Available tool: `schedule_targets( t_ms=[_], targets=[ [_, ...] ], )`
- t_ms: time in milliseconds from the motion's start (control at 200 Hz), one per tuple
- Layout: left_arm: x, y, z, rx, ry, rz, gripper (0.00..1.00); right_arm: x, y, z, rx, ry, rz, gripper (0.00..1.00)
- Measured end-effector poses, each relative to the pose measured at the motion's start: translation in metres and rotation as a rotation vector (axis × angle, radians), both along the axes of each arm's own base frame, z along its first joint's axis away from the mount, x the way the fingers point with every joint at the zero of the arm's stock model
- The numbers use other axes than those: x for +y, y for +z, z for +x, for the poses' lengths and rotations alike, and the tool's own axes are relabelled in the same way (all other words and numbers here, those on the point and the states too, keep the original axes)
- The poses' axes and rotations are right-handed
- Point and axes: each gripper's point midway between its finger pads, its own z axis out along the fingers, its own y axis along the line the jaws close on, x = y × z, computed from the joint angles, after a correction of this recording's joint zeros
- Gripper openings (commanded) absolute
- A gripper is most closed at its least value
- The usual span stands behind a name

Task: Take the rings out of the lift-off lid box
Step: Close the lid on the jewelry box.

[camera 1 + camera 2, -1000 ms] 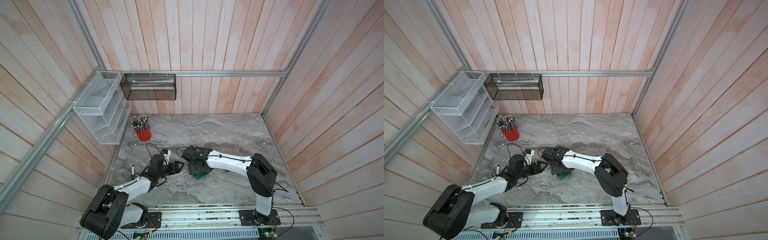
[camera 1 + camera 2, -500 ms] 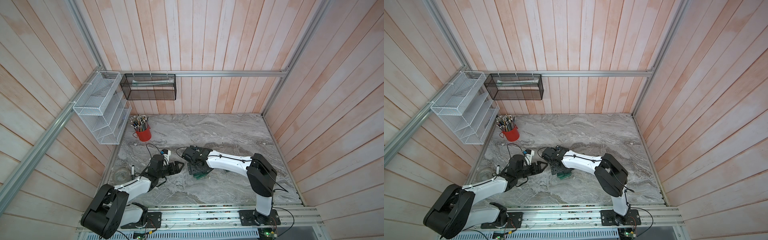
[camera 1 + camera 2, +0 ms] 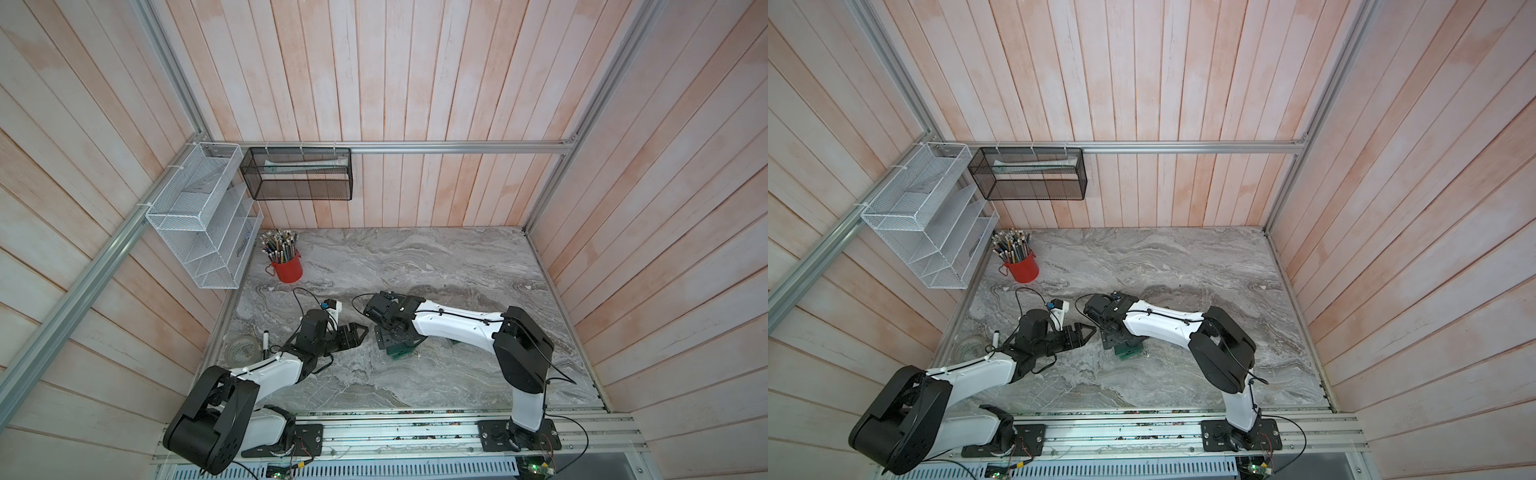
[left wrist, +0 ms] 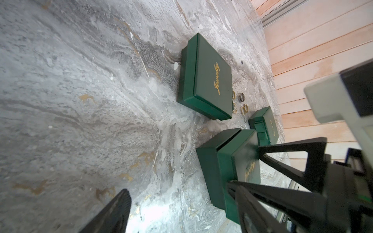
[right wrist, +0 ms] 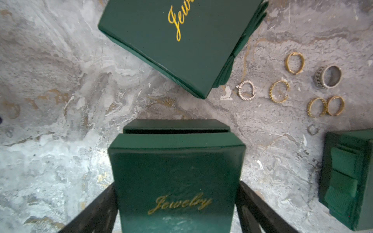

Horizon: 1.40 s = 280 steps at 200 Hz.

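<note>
Right wrist view puts your right tool [image 5: 176, 185] astride the lid [image 5: 177, 161] of the lift-off lid box. Its fingers are spread wide, one hard by each side of the lid, and you cannot tell whether they press or merely flank it. That lid sits askew, with the rim of the base [image 5: 175, 125] showing just ahead of the fingertips. Six or so rings [image 5: 271, 93] already lie on the bare worktop [image 5: 60, 100], ahead of the tool and off to one side, apart from the box. The inside is hidden, so more may remain. You look to be at the lid-handling step. Next calls for a level squeeze and a straight lift, since the lid nearly fills your span and the base may rise with it. Your left tool [image 3: 360, 332] hovers wide and empty beside the box, placed to pin the base.
</note>
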Motion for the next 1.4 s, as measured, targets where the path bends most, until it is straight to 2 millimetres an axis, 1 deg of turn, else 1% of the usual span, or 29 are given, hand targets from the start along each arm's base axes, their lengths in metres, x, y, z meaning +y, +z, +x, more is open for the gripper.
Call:
schedule_targets(
  t_ms=[175,480,875,1070,1210,1285,1400],
  targets=[
    [0.0,0.0,0.0,0.003,0.002,-0.002,0.83,-0.001,-0.002,0.003,0.008,-0.011,0.013,0.89],
    [0.0,-0.005,-0.001,0.018,0.002,0.004,0.83,-0.002,-0.003,0.006,0.02,-0.007,0.022,0.84],
    [-0.001,-0.011,-0.002,0.036,-0.003,0.005,0.83,-0.003,-0.005,0.009,0.047,0.025,0.029,0.84],
    [-0.001,-0.012,-0.001,0.038,-0.002,0.005,0.83,0.0,-0.005,0.014,0.054,0.05,0.03,0.84],
    [-0.001,-0.013,-0.001,0.039,-0.002,0.005,0.83,0.0,-0.005,0.016,0.057,0.067,0.029,0.9],
    [-0.001,-0.012,-0.001,0.038,-0.002,0.004,0.84,-0.001,-0.006,0.017,0.057,0.072,0.025,0.91],
    [-0.004,-0.008,0.001,0.028,-0.014,-0.005,0.86,-0.002,-0.005,0.019,0.048,0.07,0.029,0.95]
  ],
)
